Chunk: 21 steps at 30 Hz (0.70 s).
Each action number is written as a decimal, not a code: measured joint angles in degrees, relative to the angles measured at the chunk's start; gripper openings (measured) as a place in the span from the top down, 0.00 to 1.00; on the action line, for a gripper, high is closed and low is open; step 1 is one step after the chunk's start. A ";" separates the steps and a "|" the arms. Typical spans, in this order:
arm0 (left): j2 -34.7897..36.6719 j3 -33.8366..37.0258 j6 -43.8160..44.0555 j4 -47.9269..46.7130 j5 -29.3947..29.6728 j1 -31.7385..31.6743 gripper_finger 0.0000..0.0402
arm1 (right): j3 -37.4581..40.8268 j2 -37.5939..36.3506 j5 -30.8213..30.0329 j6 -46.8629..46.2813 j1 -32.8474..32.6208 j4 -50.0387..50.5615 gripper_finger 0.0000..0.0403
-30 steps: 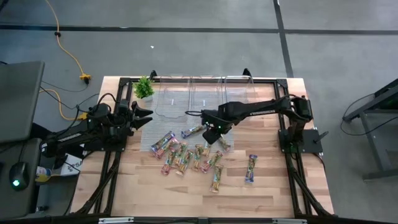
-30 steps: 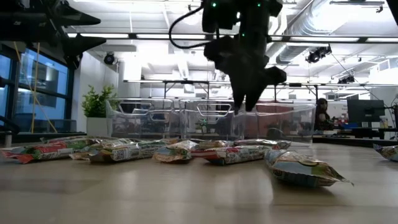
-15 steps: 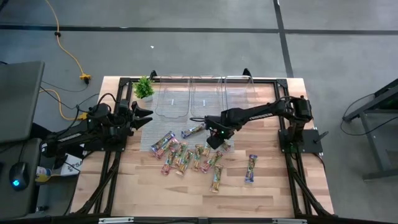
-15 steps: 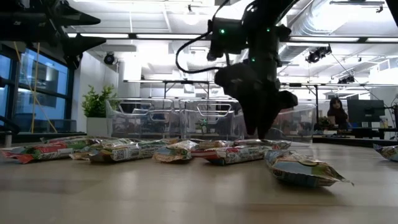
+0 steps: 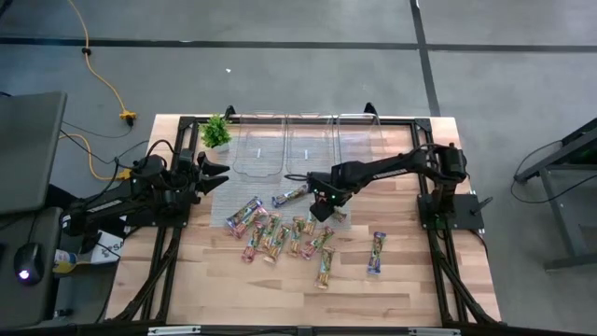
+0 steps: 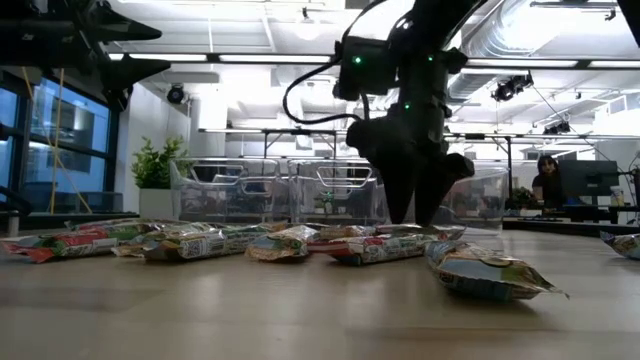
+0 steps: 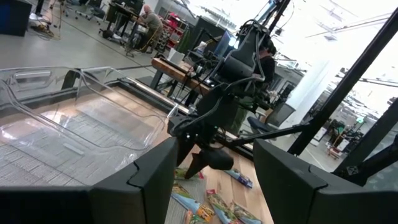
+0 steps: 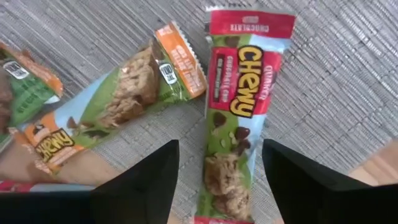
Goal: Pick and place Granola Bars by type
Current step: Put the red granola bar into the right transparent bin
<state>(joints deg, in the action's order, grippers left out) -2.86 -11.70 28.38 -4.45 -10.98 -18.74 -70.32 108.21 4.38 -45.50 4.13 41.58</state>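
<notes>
We see our right claw released, fingers straddling a red-ended granola bar; left claw waits released at the bench's nine o'clock.

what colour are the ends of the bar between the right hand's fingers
Red on the granola bar, clearest in the right wrist view.
</notes>
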 joint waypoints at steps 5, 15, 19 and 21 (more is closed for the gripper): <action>-0.01 0.00 0.00 0.00 0.27 0.00 0.49 | 0.00 1.86 -0.04 -0.07 -0.01 -0.33 0.49; -0.01 0.00 0.00 0.00 0.21 0.00 0.49 | -0.13 2.71 -1.88 -2.42 -0.08 0.00 0.61; 0.00 0.00 0.00 -0.02 0.17 0.00 0.49 | -0.13 2.74 -1.86 -2.57 -0.06 0.12 0.68; 0.00 0.00 0.00 -0.02 0.17 0.00 0.49 | -0.11 2.75 -1.94 -2.57 -0.06 0.17 0.71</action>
<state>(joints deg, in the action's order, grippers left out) -2.86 -11.70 28.38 -4.47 -10.81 -18.74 -70.43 110.96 2.44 -48.07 4.08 41.75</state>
